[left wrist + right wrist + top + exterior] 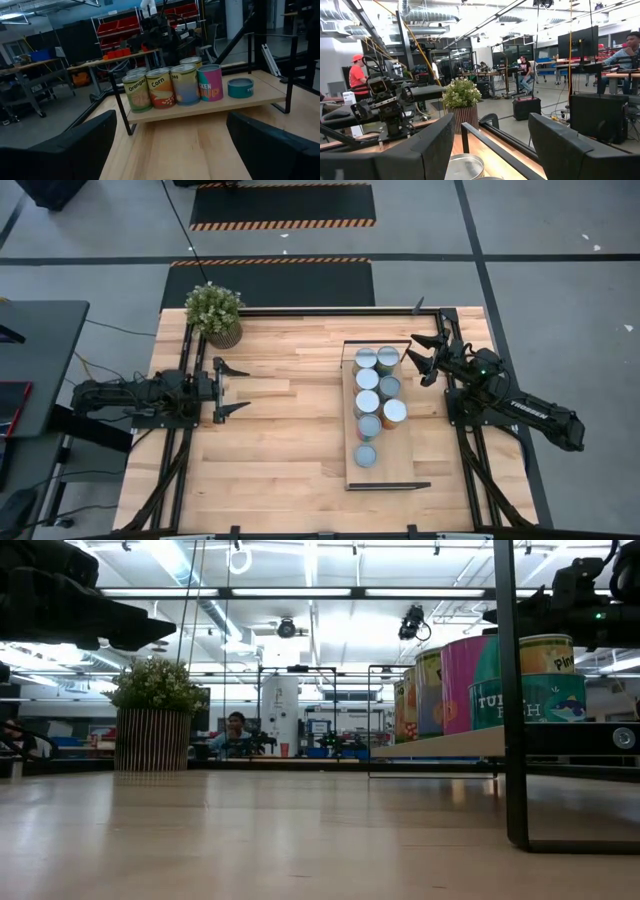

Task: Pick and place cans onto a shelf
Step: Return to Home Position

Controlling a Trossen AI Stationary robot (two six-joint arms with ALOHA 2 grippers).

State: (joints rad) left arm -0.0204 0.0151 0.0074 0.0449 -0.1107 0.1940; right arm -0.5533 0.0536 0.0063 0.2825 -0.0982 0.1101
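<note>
Wooden table (280,450) is sitting on a grey floor (560,280) in a big workshop. On the table's right side the shelf (385,475) is lying, with its long side running from near to far. The cans (367,402) are all standing upright on the shelf in two rows, filling its far and middle parts. One short blue-green can (240,87) is sitting alone closest to the near end. The right gripper (420,360) is hanging just right of the shelf's far end, near the cans but not touching them. Its jaws are partly open and holding nothing. The left gripper (238,388) is waiting at the table's left side, well apart from the shelf, with its jaws spread and also empty. A potted plant (214,312) is standing at the far left corner. A person (237,730) is sitting far off in the room behind.
</note>
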